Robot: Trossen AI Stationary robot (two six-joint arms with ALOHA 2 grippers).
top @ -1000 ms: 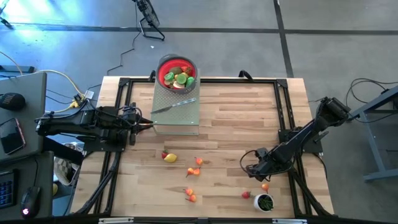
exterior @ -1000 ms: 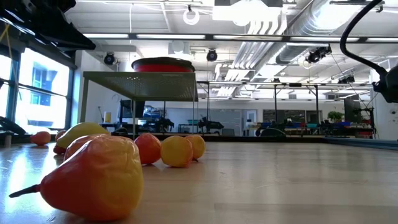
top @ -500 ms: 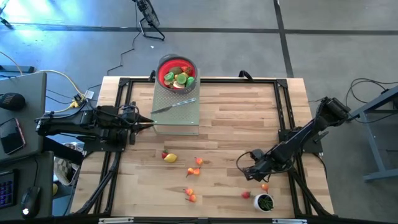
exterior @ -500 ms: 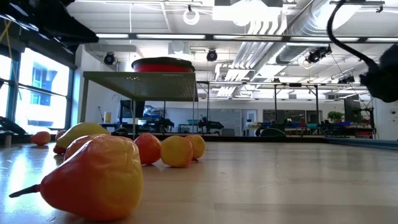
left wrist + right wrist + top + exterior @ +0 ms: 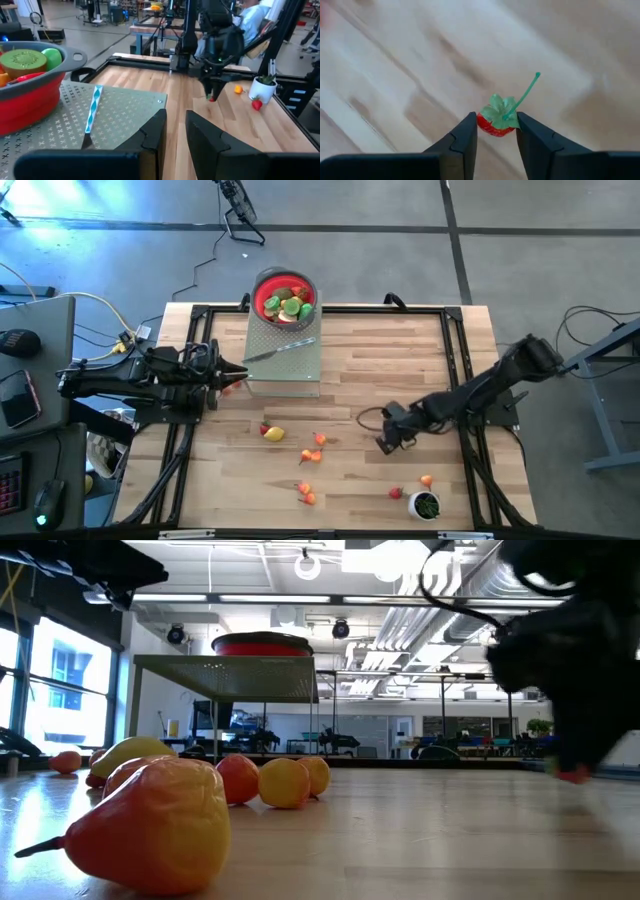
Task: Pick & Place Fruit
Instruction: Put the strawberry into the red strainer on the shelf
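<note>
Fruit is mostly loose on the desk (image 5: 400, 370) right now: a yellow piece (image 5: 274, 434) with a red one beside it, a few orange bits (image 5: 318, 442) toward the middle, and a couple more near the small white cup (image 5: 427, 505) at the front right corner. Some is already in the red bowl (image 5: 284, 296), which sits on a raised mesh platform (image 5: 285, 360) next to a silver knife (image 5: 281, 348). Our right hand (image 5: 493, 131) is clamped on a little strawberry (image 5: 495, 122), fingers pinching it from both sides with the green stem poking up, and it hangs over the middle of the desk, well apart from the bowl. Our left hand (image 5: 175, 131) waits by the platform's left edge, fingers nearly together with a narrow gap and nothing between them. What worries us: the berry is small and round and held right at the fingertips, so a quick swing toward the bowl could squirt it out onto the wood. The platform is also raised, so coming in too low might clip its edge or nudge the knife.
</note>
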